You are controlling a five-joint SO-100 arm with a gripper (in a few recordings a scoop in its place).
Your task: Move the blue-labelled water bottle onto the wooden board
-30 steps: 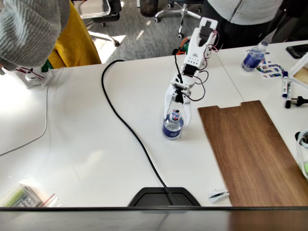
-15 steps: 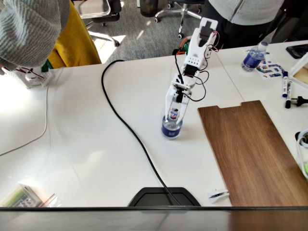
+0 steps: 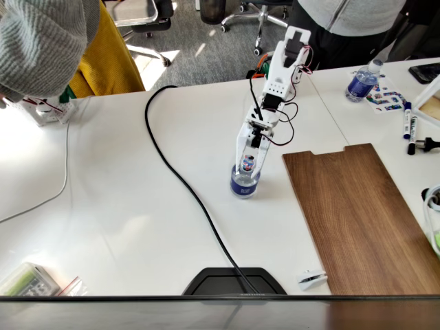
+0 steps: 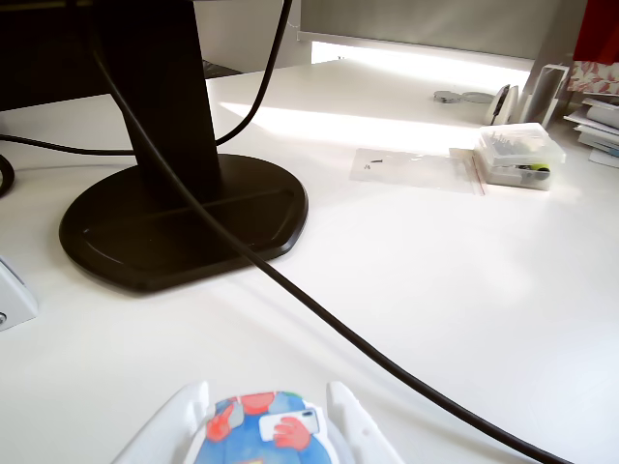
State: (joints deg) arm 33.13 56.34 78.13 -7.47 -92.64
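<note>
on the white table [image 3: 137,206], just left of the large dark brown wooden board [image 3: 357,213] in the fixed view, the small clear plastic water bottle with a blue wrap label [image 3: 245,182] stands upright. the white two-finger gripper [image 3: 249,165] has closed its fingers in around it since a second ago, and the bottle has shifted slightly to the left in that time. in the wrist view the two white fingers [image 4: 353,425] sit either side of the blue and red cap [image 4: 263,425], close against it, but whether they are truly pressing on it or merely flanking it i cannot tell.

the bottle is not yet on the board; it rests on the bare table, near the board's notched short edge but apart from it. the closing of the fingers suggests the grasp is being set, so the lift and carry to the right remain to be done. a black cable [image 3: 185,185] runs across the table just left of the bottle, and a black monitor base [image 4: 184,217] sits beyond it in the wrist view. another blue-labelled bottle with a pale cap [image 3: 361,81] stands well apart at the far right.
</note>
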